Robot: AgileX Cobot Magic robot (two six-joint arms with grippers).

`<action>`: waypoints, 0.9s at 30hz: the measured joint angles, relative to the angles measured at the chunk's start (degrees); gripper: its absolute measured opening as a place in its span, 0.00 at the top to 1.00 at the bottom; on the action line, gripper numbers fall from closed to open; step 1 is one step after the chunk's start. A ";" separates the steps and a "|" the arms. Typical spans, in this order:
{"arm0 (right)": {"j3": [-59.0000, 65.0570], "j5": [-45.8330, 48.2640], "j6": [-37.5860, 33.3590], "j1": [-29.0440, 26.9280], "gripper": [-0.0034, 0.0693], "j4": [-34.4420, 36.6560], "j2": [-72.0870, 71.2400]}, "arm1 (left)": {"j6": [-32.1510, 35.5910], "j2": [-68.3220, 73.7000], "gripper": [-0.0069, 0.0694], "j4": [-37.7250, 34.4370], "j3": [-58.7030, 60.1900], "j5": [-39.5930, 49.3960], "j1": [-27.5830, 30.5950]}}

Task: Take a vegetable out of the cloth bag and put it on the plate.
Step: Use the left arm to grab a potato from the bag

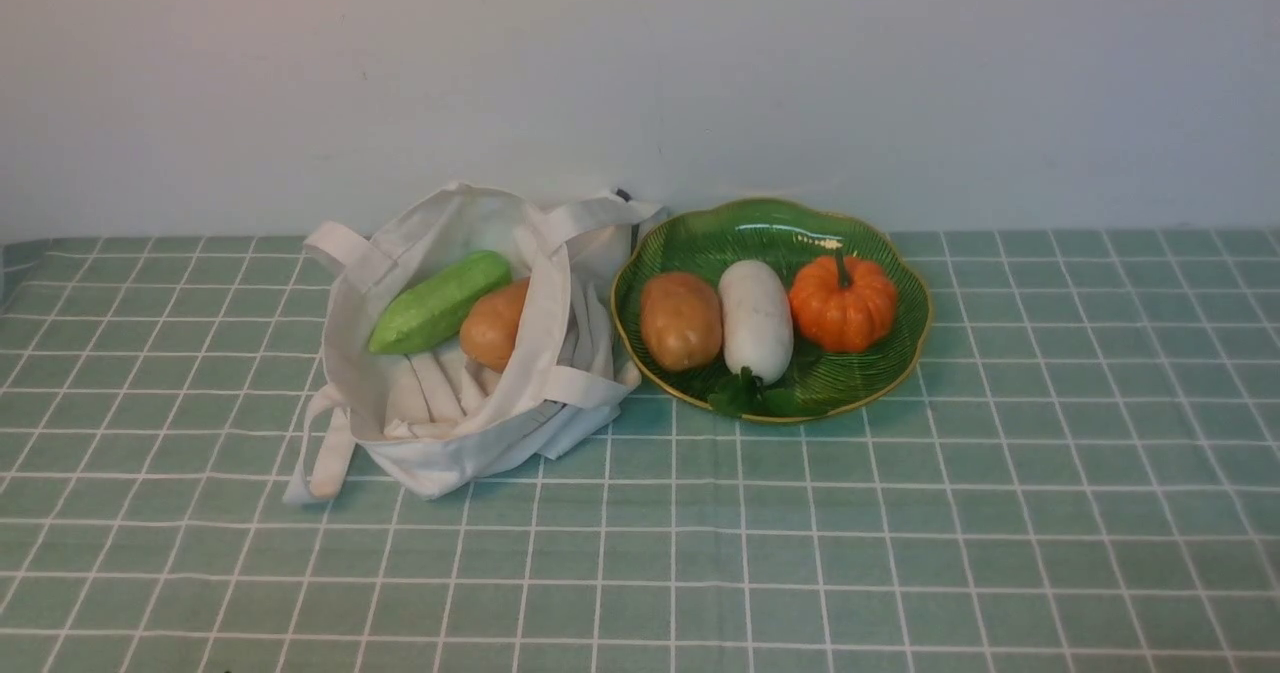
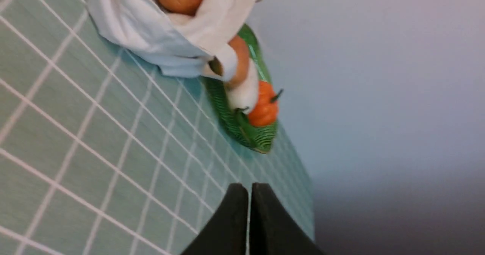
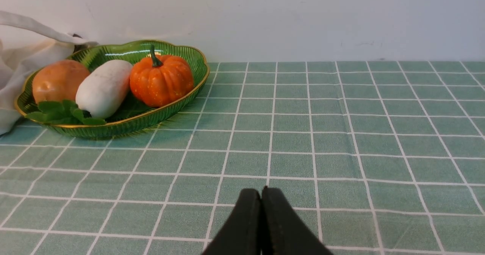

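Altogether there are five vegetables, one bag, one plate and two grippers. Two of the vegetables lie in the cloth bag [image 1: 450, 408], whose mouth gapes upward: a green cucumber [image 1: 440, 303] and, just beside it, a brown potato [image 1: 492, 326] partly behind a strap. The other three sit side by side on the green plate [image 1: 770, 225]: a second potato [image 1: 680, 320], a white radish [image 1: 755, 320] with its leaves [image 1: 738, 394] at the near rim, and an orange pumpkin [image 1: 842, 305] (stem up).

The bag's right side meets the plate's left rim, and both stand close to the wall [image 1: 640, 73] at the table's far edge. Bare checked tablecloth [image 1: 900, 533] stretches in front of them and out to the right of the plate.

The left gripper [image 2: 249, 188] and the right gripper [image 3: 261, 194] each show only in their own wrist view. Both have their fingers pressed together on nothing, above the cloth and well apart from the bag and plate.
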 joint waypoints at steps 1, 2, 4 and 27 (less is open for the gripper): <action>0.00 0.00 0.00 0.00 0.97 0.00 0.00 | 0.43 0.00 0.92 -1.14 0.00 -0.85 0.00; 0.00 0.00 0.00 0.00 0.97 0.00 0.00 | 0.43 0.00 0.92 -1.14 0.00 -0.85 0.00; 0.00 0.00 0.00 0.00 0.97 0.00 0.00 | 3.27 0.00 0.92 -2.50 0.00 -2.61 0.00; 0.00 0.00 0.00 0.00 0.97 0.00 0.00 | 17.43 74.76 0.92 40.82 -59.34 35.50 0.00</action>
